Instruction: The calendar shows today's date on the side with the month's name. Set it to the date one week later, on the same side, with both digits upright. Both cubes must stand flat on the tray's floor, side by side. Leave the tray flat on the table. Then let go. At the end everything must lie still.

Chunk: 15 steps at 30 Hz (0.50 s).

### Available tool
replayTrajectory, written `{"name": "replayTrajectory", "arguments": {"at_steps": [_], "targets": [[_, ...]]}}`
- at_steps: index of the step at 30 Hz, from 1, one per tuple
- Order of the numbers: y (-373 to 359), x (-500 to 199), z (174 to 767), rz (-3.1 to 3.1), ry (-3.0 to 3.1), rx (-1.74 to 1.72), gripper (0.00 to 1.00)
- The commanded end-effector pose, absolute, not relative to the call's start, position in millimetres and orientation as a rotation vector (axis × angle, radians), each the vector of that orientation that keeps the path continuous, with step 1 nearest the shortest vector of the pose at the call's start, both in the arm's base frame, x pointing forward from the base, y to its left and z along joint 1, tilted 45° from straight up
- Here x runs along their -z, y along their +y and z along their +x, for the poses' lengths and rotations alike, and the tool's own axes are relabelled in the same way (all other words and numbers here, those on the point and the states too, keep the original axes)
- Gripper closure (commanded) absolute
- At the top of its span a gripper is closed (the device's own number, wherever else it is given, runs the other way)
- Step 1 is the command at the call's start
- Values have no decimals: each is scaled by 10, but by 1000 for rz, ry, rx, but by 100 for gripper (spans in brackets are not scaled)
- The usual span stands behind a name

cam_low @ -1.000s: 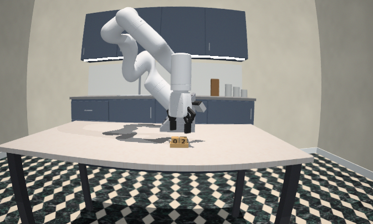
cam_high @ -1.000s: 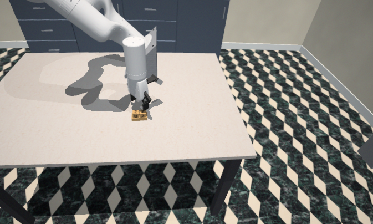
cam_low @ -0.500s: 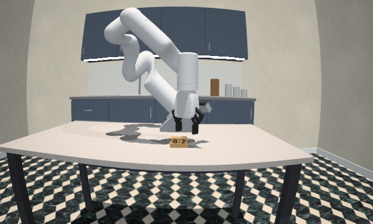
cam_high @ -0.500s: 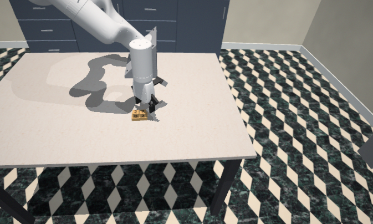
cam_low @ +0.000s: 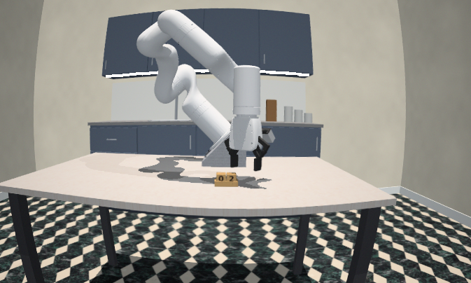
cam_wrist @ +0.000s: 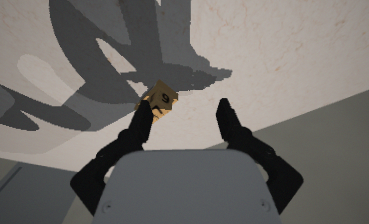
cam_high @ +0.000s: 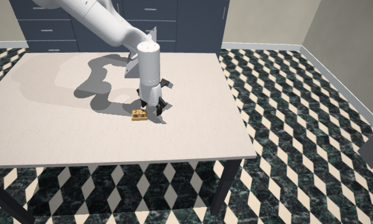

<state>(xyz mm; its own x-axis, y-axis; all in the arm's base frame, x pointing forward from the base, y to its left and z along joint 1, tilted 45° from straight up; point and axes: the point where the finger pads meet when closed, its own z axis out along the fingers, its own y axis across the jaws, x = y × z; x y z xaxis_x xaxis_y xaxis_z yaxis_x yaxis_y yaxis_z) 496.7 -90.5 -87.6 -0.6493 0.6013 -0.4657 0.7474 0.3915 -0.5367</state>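
The wooden tray [cam_high: 139, 119] [cam_low: 225, 183] lies flat on the table, with two cubes side by side in it. The left cube [cam_high: 136, 116] [cam_low: 220, 178] shows 0 in front and 2 on top. The right cube [cam_high: 142, 116] [cam_low: 231, 178] shows 2 in front and what looks like a 7 on top. Both front digits are upright. The gripper [cam_high: 151, 108] [cam_low: 245, 167] [cam_wrist: 184, 102] is open and empty, above the table, to the right of and behind the calendar. In the wrist view one finger hides part of the calendar; a side digit, 6 or 9, shows. The month side is hidden.
The table [cam_high: 70, 133] [cam_low: 141, 195] carries the calendar near its middle. The robot's base [cam_low: 222, 160] stands behind it at the table's back. Cabinets [cam_high: 98, 25] [cam_low: 117, 140] stand beyond. The arm's shadow falls across the table beside the calendar.
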Motion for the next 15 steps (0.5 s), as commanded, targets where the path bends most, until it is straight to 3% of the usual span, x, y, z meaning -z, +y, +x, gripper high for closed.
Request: {"name": "replayTrajectory", "arguments": {"at_steps": [1, 15], "targets": [[-816, 984, 5107, 1191, 2463, 1106, 0], [-684, 1157, 5317, 1126, 2513, 1120, 0]]}}
